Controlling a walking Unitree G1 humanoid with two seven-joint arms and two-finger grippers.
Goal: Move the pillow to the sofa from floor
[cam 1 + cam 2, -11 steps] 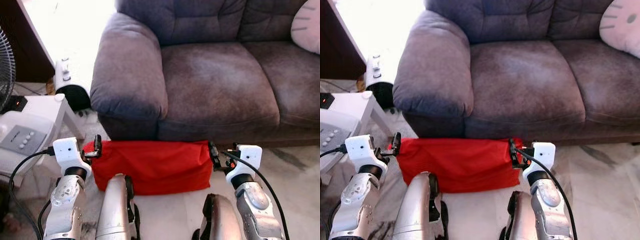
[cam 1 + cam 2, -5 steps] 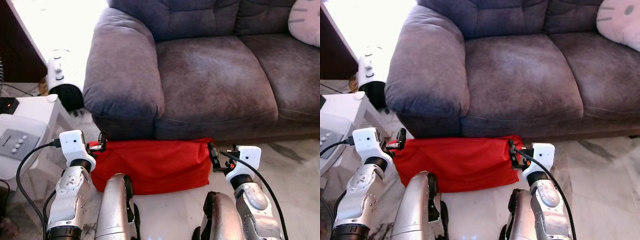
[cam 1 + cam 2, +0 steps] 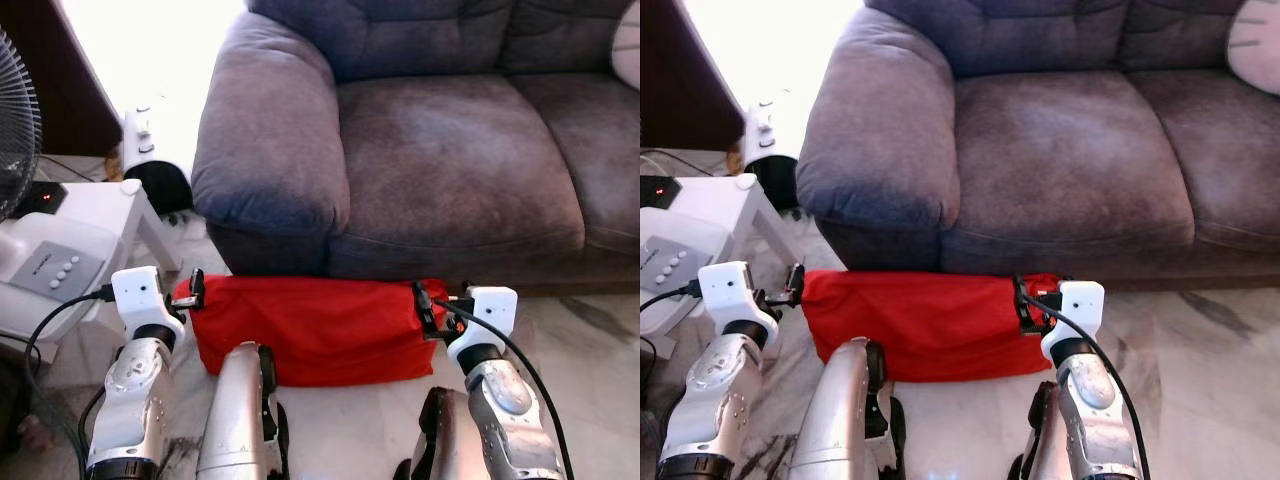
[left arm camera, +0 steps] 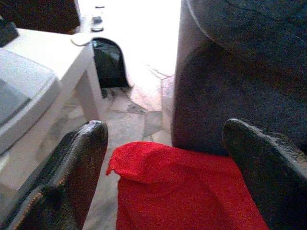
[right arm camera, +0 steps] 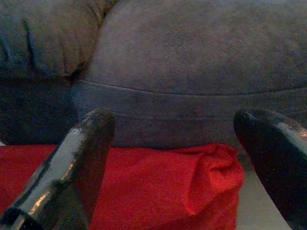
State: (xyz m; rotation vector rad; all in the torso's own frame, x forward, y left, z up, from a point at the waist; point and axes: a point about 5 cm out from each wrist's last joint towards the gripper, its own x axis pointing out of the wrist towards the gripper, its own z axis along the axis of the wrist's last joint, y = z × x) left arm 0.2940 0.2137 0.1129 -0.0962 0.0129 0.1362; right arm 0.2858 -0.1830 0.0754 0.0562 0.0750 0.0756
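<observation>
Red pillow (image 3: 310, 330), lower centre, against grey sofa (image 3: 440, 150); left gripper (image 3: 192, 292) and right gripper (image 3: 424, 308) flank it, fingers apart; soft corners risk slipping free.

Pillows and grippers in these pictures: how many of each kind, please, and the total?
Red pillow on the floor: 1
Pale pillow on the sofa: 1
Grippers, left gripper and right gripper: 2
Total: 4

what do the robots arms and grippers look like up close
Both arms are silver with rounded, shiny segments and black joints. Each wrist carries a white boxy block with a black cable looping back. The left gripper and right gripper each have two long black fingers.
</observation>
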